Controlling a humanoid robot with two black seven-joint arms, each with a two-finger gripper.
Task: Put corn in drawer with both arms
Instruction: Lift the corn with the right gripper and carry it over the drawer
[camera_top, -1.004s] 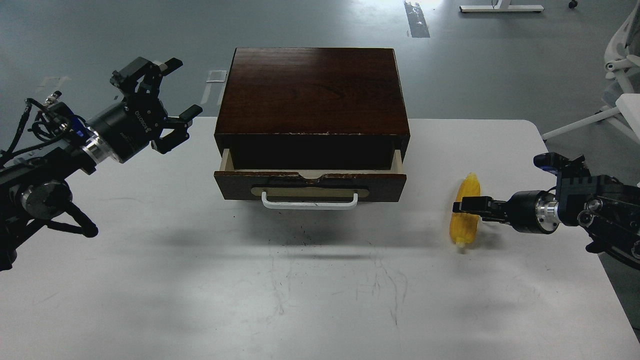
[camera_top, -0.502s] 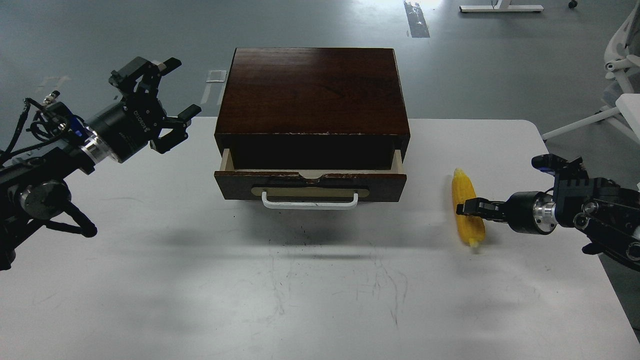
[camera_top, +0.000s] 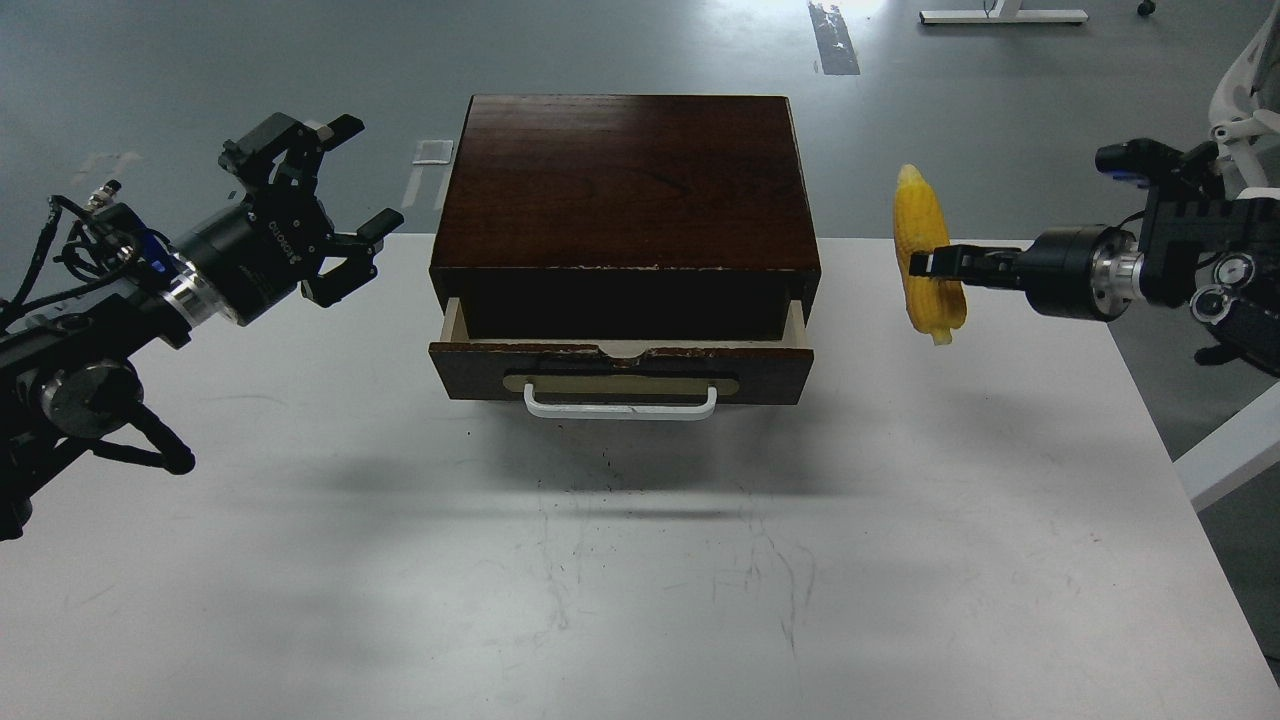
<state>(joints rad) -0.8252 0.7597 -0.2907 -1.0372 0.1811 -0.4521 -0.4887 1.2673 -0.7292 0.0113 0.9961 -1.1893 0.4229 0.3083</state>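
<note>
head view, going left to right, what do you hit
left gripper → drawer → corn → right gripper, shut on the corn

Grey floor (camera_top: 200, 60), white table (camera_top: 640, 560)

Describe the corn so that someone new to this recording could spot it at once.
Start at the dark wooden cabinet at the back of the white table, its drawer slightly open. Look right of its top edge: the corn hangs upright in the air, clamped in the right pincer. It is the only bright yellow thing here.
</note>
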